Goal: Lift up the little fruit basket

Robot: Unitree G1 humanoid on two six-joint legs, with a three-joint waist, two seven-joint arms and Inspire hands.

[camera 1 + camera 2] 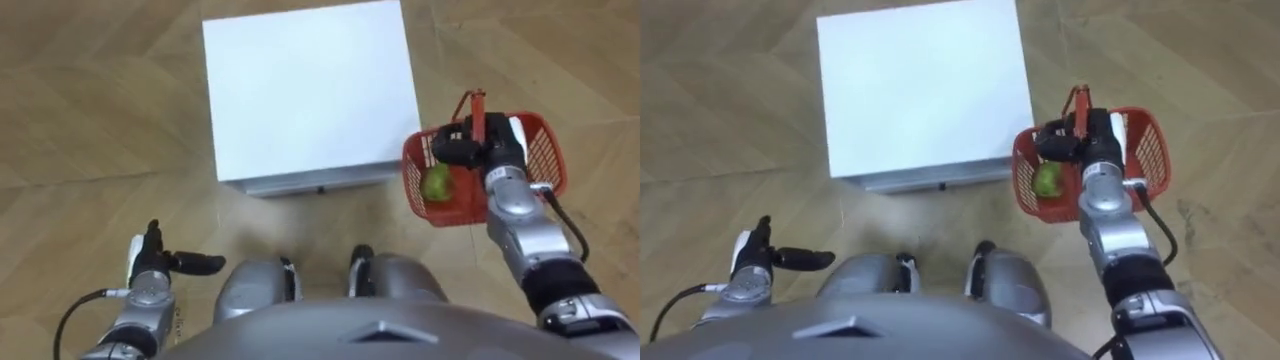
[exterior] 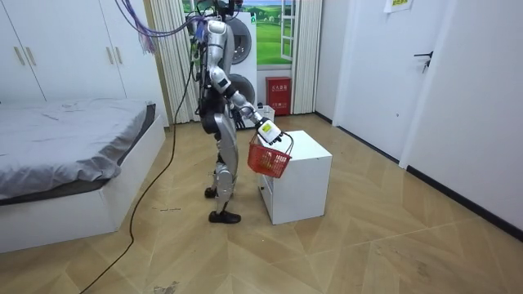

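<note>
Left eye view first: my right hand (image 1: 468,146) is curled tight round the upright handle (image 1: 478,103) of the red basket (image 1: 546,160), so that's where the basket is, hanging from my fist out on my right. There's one green fruit (image 1: 437,182) sitting down in the near corner of it. I can't tell what kind. The basket sits just beside the front right corner of the white box (image 1: 310,90), which is straight ahead of me on the wooden floor (image 1: 80,100). Its rim overlaps the box edge from up here, and I honestly can't say whether they touch. My left hand (image 1: 158,264) is low on my left side, well away from everything, with the fingers stretched out straight ahead, the thumb sticking out toward my middle, and nothing in it.

The right eye view is the same story. My fist is closed round the handle, the fruit is in the basket, and my left hand is flat and loose.

In the room view I'm standing upright right next to the box, on its left as that camera sees it. My right arm reaches forward and down, and the basket dangles from it, clear of the floor, at about the level of the box top. A bed (image 2: 65,135) is behind me on the room view's left.
</note>
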